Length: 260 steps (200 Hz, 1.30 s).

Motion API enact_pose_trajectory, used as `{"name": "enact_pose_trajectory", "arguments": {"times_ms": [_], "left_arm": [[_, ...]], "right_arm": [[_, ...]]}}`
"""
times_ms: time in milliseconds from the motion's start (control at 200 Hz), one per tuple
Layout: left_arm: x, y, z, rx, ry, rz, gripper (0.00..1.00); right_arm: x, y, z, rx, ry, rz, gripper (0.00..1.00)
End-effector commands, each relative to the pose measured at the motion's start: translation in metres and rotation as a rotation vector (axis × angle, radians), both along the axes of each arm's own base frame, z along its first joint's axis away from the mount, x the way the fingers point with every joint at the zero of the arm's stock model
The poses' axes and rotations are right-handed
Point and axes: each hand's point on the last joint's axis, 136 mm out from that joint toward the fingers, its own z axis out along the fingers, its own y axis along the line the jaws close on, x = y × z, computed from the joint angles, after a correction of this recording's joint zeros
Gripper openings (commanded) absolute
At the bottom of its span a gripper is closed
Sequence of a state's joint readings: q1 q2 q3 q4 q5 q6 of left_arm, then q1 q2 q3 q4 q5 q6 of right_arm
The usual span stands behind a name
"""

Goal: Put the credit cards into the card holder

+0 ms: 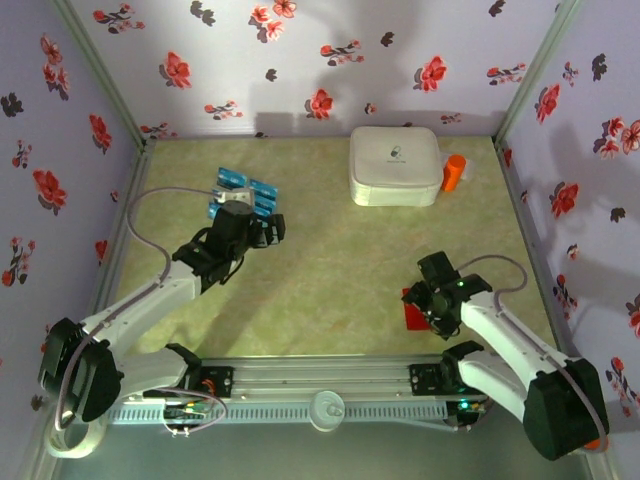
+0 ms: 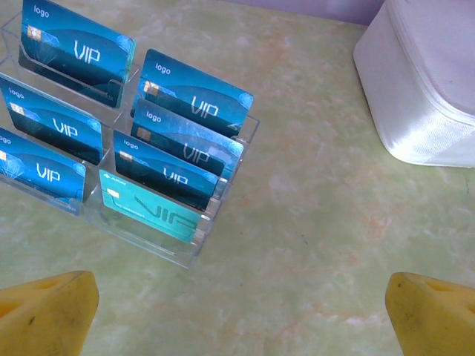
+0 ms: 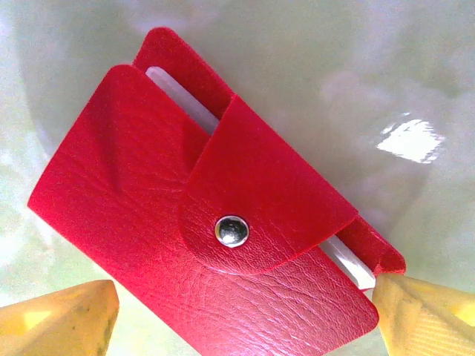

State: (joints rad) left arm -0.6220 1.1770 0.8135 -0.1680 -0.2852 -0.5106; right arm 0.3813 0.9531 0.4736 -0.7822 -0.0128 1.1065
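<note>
From above, the left gripper (image 1: 250, 222) hovers at the near edge of the small blue and teal plastic credit cards (image 1: 240, 195), far left on the green table (image 1: 330, 270). The right gripper (image 1: 428, 300) hangs over the flat bright red leather card holder (image 1: 410, 312), near right.

The left wrist view shows those jaws spread wide and empty. The cards stand upright in a clear tiered acrylic rack (image 2: 167, 248). It is best to pinch the nearest teal card (image 2: 148, 211) by its top edge and lift straight up, so the rack stays put.

The right wrist view shows jaws spread astride the holder, possibly touching its right corner. Its silver snap stud (image 3: 231, 231) is fastened, so the flap must be opened first.
</note>
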Motion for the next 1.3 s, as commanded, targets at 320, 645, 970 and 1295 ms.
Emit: {"name": "enact_pose_trajectory", "arguments": {"times_ms": [320,645,970,1295], "left_arm": [[-0.007,-0.005,-0.015,-0.028,0.030,-0.009,1.00],[-0.007,-0.020,-0.022,-0.048,0.069,-0.025,1.00],[-0.008,-0.039,-0.022,-0.059,0.095,-0.059,1.00],[-0.009,-0.066,-0.030,-0.060,0.158,-0.122,1.00]], "right_arm": [[0.056,0.056,0.021,0.099,-0.154,0.066,0.88],[0.094,0.150,0.053,0.321,-0.271,0.364,0.88],[0.085,0.086,0.059,0.115,-0.320,0.335,0.86],[0.086,0.065,0.032,0.221,-0.270,0.239,0.63]]}}
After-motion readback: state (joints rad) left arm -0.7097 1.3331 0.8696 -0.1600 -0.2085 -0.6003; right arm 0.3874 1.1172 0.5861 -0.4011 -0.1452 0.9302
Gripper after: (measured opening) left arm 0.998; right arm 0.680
